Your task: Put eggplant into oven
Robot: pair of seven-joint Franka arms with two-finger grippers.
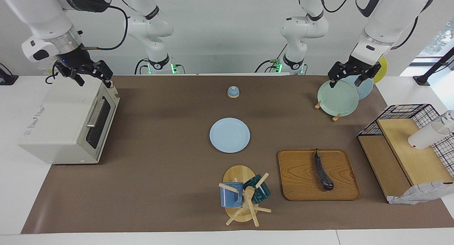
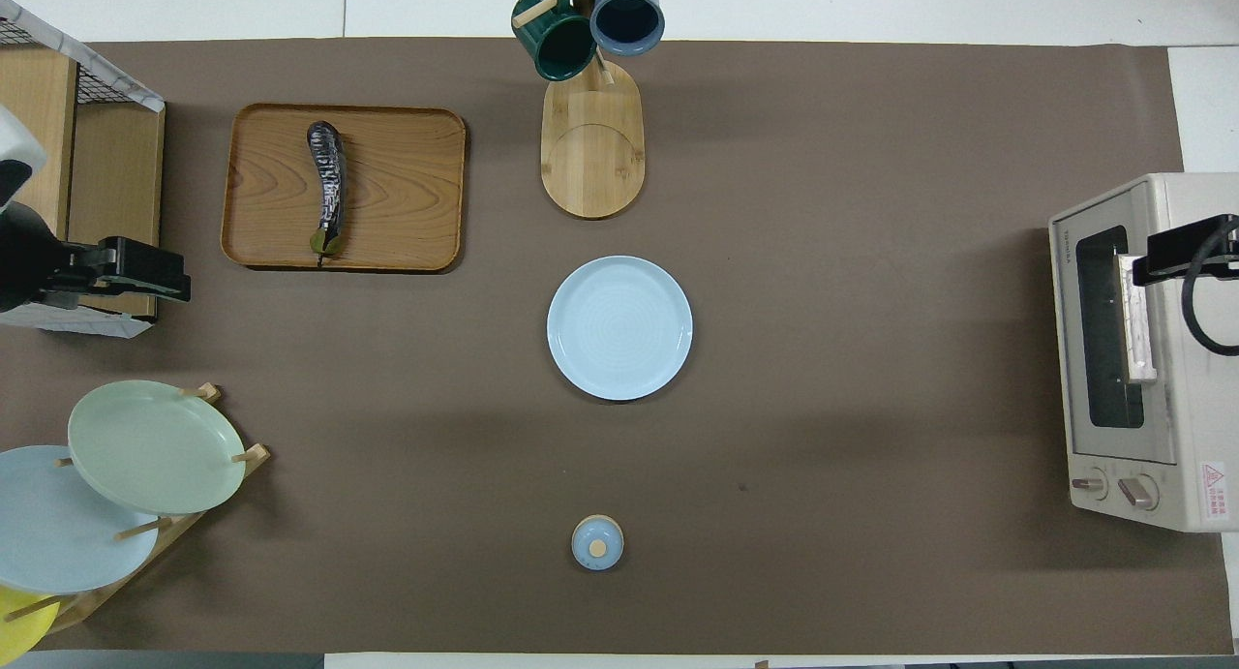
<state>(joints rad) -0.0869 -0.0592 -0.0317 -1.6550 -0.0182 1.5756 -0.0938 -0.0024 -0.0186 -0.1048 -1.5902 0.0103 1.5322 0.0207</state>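
The eggplant (image 1: 322, 171) is long, dark purple and glossy. It lies on a wooden tray (image 1: 301, 188) toward the left arm's end of the table, and shows in the overhead view (image 2: 327, 187) with its stem pointing toward the robots. The off-white oven (image 1: 67, 124) stands at the right arm's end with its glass door shut (image 2: 1108, 330). My right gripper (image 1: 93, 81) is open and empty, up over the oven's top edge by the door (image 2: 1152, 262). My left gripper (image 1: 345, 82) is open and empty, up over the plate rack, apart from the eggplant.
A light blue plate (image 1: 230, 135) lies mid-table. A mug tree (image 1: 244, 197) with two mugs stands beside the tray. A rack with a green plate (image 1: 337, 98), a small blue lid (image 1: 233, 92) and a wire-and-wood shelf (image 1: 400, 149) holding a white cup are also present.
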